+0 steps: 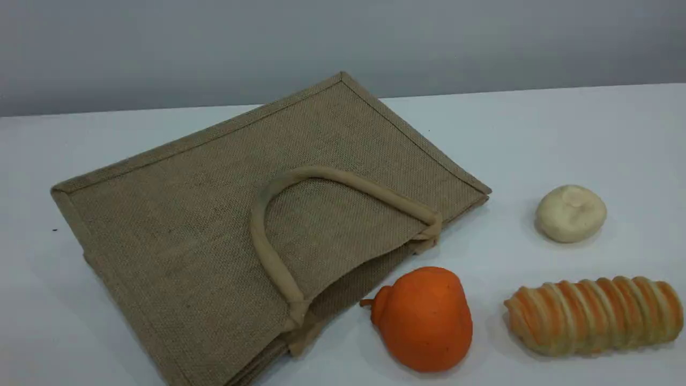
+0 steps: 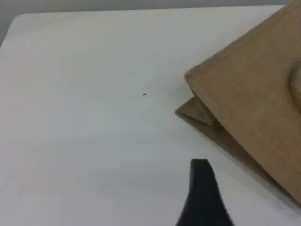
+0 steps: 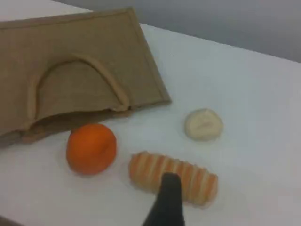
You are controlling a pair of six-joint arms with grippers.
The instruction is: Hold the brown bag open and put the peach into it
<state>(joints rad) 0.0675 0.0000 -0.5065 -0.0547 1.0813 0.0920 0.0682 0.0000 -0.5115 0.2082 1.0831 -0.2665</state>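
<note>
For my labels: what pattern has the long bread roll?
Orange and cream stripes across the long bread roll, clearest in the scene view.

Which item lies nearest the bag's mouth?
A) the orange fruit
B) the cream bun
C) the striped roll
A: the orange fruit sits right beside the open edge of the bag, while the bun and the striped roll lie farther to the right.

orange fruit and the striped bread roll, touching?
Apart. The scene view shows a strip of bare white table between the orange fruit and the striped bread roll; the right wrist view shows the same gap.
</note>
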